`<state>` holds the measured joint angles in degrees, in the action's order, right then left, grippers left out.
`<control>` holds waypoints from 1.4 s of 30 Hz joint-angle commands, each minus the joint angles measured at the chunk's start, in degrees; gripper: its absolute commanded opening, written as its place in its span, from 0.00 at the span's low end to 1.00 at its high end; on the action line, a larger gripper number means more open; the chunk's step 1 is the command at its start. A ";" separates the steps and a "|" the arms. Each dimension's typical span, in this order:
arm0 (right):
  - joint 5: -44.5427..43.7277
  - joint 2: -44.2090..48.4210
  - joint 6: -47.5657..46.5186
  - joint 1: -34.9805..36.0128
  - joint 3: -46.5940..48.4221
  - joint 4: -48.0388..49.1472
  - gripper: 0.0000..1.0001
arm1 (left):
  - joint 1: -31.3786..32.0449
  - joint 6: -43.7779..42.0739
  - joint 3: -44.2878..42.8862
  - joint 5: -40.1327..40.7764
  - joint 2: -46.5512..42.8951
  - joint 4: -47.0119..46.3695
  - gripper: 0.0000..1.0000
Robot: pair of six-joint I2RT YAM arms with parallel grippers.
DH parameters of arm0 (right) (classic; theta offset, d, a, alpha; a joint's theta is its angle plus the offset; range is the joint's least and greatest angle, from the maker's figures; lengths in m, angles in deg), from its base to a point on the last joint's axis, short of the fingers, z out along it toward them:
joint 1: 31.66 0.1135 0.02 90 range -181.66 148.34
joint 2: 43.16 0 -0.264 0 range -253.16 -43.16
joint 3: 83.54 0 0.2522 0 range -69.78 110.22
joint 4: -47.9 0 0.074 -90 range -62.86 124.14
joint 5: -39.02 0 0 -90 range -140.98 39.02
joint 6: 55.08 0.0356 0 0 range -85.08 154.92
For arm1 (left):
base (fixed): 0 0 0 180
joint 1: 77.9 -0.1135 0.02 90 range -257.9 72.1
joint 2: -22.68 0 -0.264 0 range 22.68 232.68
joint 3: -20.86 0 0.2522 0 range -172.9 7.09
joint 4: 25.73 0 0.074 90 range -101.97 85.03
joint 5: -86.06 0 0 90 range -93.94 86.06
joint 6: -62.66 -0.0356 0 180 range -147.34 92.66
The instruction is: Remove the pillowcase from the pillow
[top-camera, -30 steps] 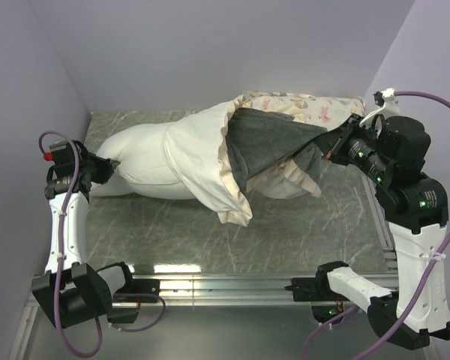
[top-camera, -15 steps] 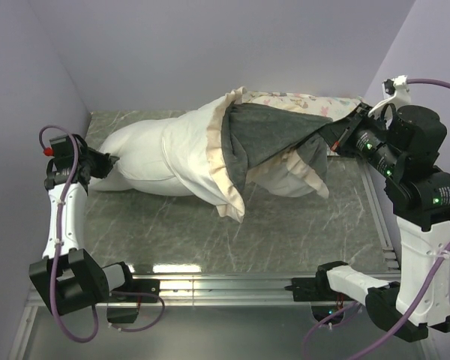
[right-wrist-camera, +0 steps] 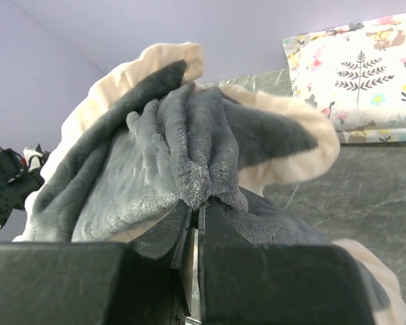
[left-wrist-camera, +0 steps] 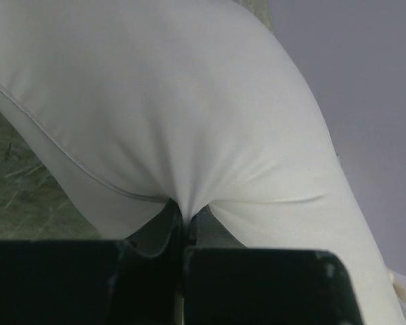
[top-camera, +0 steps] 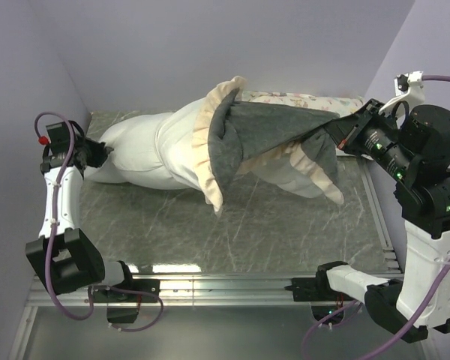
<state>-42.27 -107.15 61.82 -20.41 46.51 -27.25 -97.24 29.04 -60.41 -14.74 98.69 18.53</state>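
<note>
The plain white pillow [top-camera: 131,150] lies across the marble table, its left end bare. My left gripper [top-camera: 105,155] is shut on that end, and the white cloth puckers between its fingertips [left-wrist-camera: 187,211]. The pillowcase [top-camera: 274,129] still wraps the pillow's middle and right part. Its cream inside [top-camera: 181,142] is turned outward, and a ruffled frill [top-camera: 212,161] stands up round the fold. My right gripper [top-camera: 332,136] is shut on a bunch of the dark grey plush [right-wrist-camera: 196,169], held above the table at the right with the fabric stretched taut.
A small floral animal-print pillow [top-camera: 304,100] lies along the back wall on the right, also seen as a printed cushion [right-wrist-camera: 362,74] in the right wrist view. Lilac walls [top-camera: 37,82] close in the left, back and right. A metal rail [top-camera: 225,281] runs along the near edge.
My right gripper has lifted up and to the right, stretching the grey fabric taut. The left gripper and the pillow's left end have shifted slightly toward the back left. Both grips stay shut.
</note>
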 commanded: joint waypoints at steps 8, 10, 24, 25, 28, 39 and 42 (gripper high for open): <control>-8.62 4.40 -1.32 -2.90 1.74 13.22 0.00 | -4.22 -4.61 -9.31 16.95 6.60 -4.66 0.00; -10.46 4.48 -1.67 -2.90 2.97 12.52 0.00 | -4.22 -4.96 -9.84 17.40 7.22 -4.31 0.00; -10.29 5.27 -1.76 -2.90 6.76 10.94 0.00 | -4.22 -5.67 -13.53 18.02 14.78 -3.43 0.00; -10.03 5.28 -1.76 -2.90 6.41 10.85 0.00 | -4.22 -5.75 -13.79 18.10 14.87 -3.52 0.00; -9.33 6.06 -1.41 -2.98 4.13 11.90 0.00 | -4.13 -5.75 -14.93 18.19 15.92 -2.99 0.00; -8.62 7.74 -1.58 -2.90 6.04 11.82 0.00 | -3.08 -5.05 -15.20 20.30 16.28 -1.85 0.00; -8.45 7.56 -1.67 -2.90 8.16 10.59 0.00 | -3.08 -5.05 -15.55 20.48 17.24 -1.06 0.00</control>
<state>-42.29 -104.02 61.23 -21.11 47.60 -27.99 -97.30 25.46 -73.76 -9.87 113.40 21.96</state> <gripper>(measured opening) 0.026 0.037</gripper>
